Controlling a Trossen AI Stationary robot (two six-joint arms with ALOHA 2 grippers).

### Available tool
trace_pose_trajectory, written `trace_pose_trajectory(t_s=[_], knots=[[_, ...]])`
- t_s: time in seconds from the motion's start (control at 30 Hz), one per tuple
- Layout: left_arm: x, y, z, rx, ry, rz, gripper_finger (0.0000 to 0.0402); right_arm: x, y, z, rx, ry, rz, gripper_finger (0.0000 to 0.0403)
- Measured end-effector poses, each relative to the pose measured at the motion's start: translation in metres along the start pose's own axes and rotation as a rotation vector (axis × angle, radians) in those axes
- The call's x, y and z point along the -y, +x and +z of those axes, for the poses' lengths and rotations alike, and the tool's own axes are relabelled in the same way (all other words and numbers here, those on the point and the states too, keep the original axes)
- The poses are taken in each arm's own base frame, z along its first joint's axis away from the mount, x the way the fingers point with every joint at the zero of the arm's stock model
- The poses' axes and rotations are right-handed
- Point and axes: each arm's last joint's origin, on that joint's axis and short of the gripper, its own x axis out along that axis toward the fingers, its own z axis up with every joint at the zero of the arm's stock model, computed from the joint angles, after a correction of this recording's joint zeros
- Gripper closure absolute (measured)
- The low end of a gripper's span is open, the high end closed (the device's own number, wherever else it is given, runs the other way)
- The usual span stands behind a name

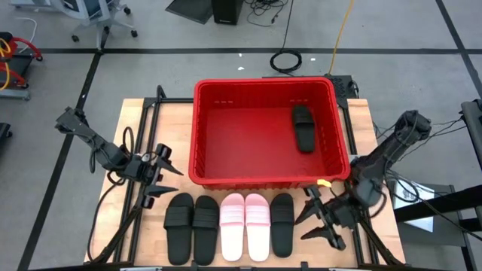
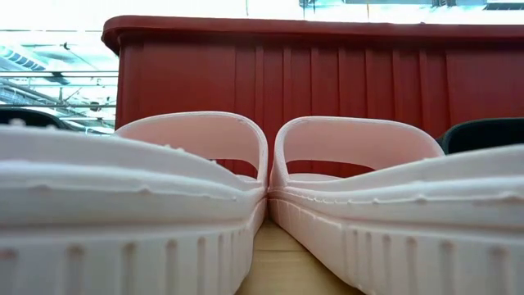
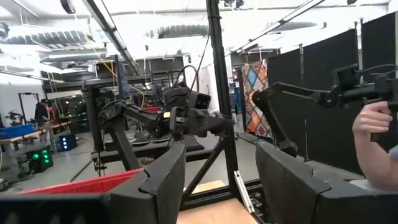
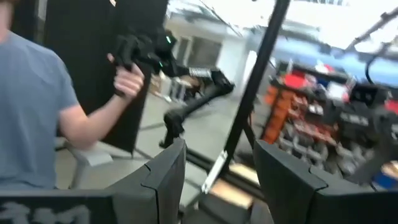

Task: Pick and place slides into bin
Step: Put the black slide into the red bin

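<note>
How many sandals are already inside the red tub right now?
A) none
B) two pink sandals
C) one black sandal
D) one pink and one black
C: the overhead view shows a single black sandal lying in the red tub, while the pink pair and the other black sandals sit in a row on the table in front of it.

Red ribbed bin (image 1: 265, 177); one black slide (image 1: 303, 128) inside. On my table: pink pair (image 1: 245, 226), three black slides (image 1: 192, 227).
</note>
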Motion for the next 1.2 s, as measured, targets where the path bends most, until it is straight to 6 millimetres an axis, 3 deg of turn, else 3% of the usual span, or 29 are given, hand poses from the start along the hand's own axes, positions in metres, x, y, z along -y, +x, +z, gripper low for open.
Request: trace_pose_trajectory(t_s=[0.4, 0.9, 1.2], knots=[[0.006, 0.017, -0.003, 0.079, 0.030, 0.024, 0.0199, -0.042, 0.029, -0.007, -0.338, 0.003, -0.283, 0.0220], [0.010, 0.018, -0.007, 0.046, -0.104, -0.004, 0.0199, -0.073, 0.068, -0.067, -0.600, 0.007, -0.393, 0.0220], [0.013, 0.017, -0.007, 0.049, -0.105, -0.018, 0.0199, -0.076, 0.084, -0.109, -0.940, 0.100, -0.466, 0.0220]])
